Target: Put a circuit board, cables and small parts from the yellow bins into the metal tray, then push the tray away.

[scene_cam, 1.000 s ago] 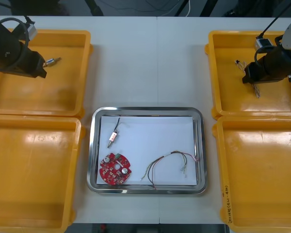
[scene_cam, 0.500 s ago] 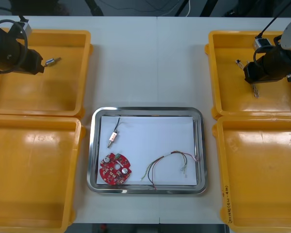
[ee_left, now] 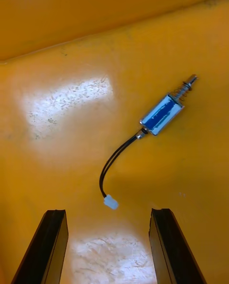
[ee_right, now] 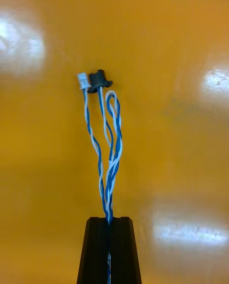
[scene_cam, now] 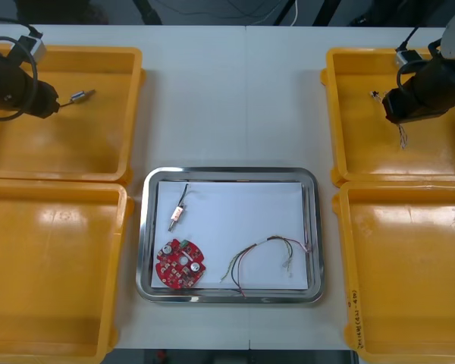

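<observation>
Over at the upper left of the frame, the left pincer [scene_cam: 53,102] hangs low over the upper left bin [scene_cam: 134,114], its black fingers spread wide with nothing between them. Just beyond the fingertips, a small metal part [ee_left: 162,114] lies flat on the bin floor. It is a short, shiny body with a sprung pin at one end and a thin black lead [ee_left: 114,169] ending in a white plug. It is probably light and rigid, but smooth enough to skid or roll, so the sensible hold is across the middle of the body. The lead looks too limp and the pin too slim to take hold of. In the middle of the tabletop [scene_cam: 227,98] sits the metal tray [scene_cam: 229,171], white inside. It already carries a second metal part [scene_cam: 176,215] in its upper left, a round red circuit board [scene_cam: 180,264] in its lower left corner and a red and yellow cable [scene_cam: 267,254] towards its right. At the upper right, the right pincer [ee_right: 109,222] is above the upper right bin [scene_cam: 330,114], pressed together on a twisted blue and white cable [ee_right: 107,145]. It pinches the strands where they bunch, so the loop and the two small connectors dangle free beyond the fingertips. The cable is probably very light and quite floppy, so it could swing in transit, slip through a thin pinch or catch on the bin wall. It will likely settle as a loose heap in the tray, not lie straight.
</observation>
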`<state>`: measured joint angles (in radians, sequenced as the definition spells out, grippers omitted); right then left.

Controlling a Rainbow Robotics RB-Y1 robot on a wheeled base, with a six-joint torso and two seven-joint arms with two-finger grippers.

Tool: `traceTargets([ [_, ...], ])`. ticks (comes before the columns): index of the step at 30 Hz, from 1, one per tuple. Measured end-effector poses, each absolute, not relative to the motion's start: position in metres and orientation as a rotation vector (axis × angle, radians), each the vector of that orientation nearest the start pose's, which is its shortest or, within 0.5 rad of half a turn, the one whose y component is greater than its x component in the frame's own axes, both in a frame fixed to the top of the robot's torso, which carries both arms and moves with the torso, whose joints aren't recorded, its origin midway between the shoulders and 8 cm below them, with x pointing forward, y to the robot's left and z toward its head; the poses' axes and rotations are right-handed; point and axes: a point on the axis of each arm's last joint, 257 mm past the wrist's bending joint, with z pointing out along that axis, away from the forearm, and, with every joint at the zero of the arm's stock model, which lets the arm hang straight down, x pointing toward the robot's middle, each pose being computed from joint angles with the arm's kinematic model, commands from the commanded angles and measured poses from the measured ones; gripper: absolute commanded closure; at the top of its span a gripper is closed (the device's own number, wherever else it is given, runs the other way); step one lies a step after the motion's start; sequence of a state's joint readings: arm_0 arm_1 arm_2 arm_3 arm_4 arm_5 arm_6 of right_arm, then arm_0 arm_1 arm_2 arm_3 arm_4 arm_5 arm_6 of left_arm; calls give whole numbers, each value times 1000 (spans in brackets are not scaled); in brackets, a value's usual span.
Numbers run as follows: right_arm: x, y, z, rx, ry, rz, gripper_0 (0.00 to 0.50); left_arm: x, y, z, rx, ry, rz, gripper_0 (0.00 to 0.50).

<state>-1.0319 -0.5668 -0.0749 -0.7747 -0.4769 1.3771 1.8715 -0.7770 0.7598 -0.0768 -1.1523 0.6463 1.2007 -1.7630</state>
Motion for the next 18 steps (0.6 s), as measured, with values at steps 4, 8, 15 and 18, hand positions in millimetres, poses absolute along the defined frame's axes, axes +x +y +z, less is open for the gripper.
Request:
traceTargets([
  [4, 607, -348, -162, -298, 2660, -46, 500, 626, 413, -152, 247, 2374, 206, 0],
  [8, 593, -341, -140, -345, 2681, -44, 500, 631, 413, -155, 254, 2353, 224, 0],
  [15, 562, -326, -91, -471, 2687, -100, 500, 638, 406, -162, 279, 2334, 236, 0],
  [18, 556, -315, -64, -533, 2622, -136, 500, 638, 405, -163, 280, 2334, 233, 0],
])
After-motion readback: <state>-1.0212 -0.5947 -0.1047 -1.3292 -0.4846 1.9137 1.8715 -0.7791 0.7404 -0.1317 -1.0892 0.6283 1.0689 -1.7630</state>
